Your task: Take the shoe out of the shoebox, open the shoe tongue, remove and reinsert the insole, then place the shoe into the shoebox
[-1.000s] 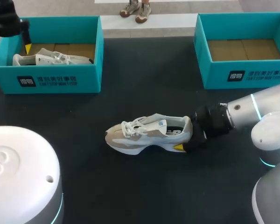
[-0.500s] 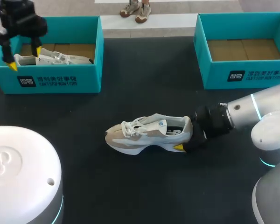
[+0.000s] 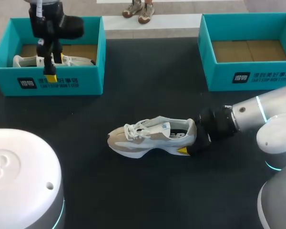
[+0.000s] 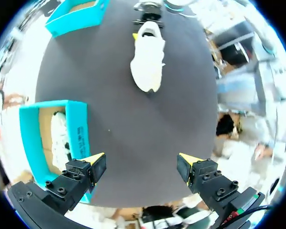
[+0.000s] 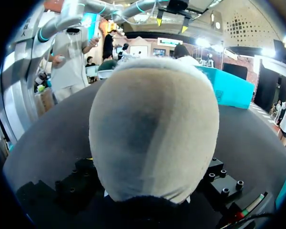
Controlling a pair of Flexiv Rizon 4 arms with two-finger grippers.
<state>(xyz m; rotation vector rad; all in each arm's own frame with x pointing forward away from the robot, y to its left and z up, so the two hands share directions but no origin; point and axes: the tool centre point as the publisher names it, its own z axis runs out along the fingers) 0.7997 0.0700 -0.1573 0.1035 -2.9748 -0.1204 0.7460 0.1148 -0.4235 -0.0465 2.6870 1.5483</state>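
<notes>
Spread wide, the left tool (image 3: 55, 68) has swung right over the left shoebox (image 3: 86, 78) with its second shoe (image 3: 76, 60); the right tool (image 3: 189, 139) clamps the shoe (image 3: 148, 138) by the heel.

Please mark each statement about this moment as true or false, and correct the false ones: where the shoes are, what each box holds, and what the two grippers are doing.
1. One shoe lies on the table, outside both boxes. True.
2. The right box holds a shoe. False: it shows only its bare cardboard floor. The second shoe lies in the left box.
3. The left gripper is open. True: its yellow tips stand wide apart, with nothing between them.
4. The right gripper is at the toe of the shoe on the table. False: it is at the heel.
5. The shoe on the table lies upside down. False: it rests on its sole, laces up.
</notes>
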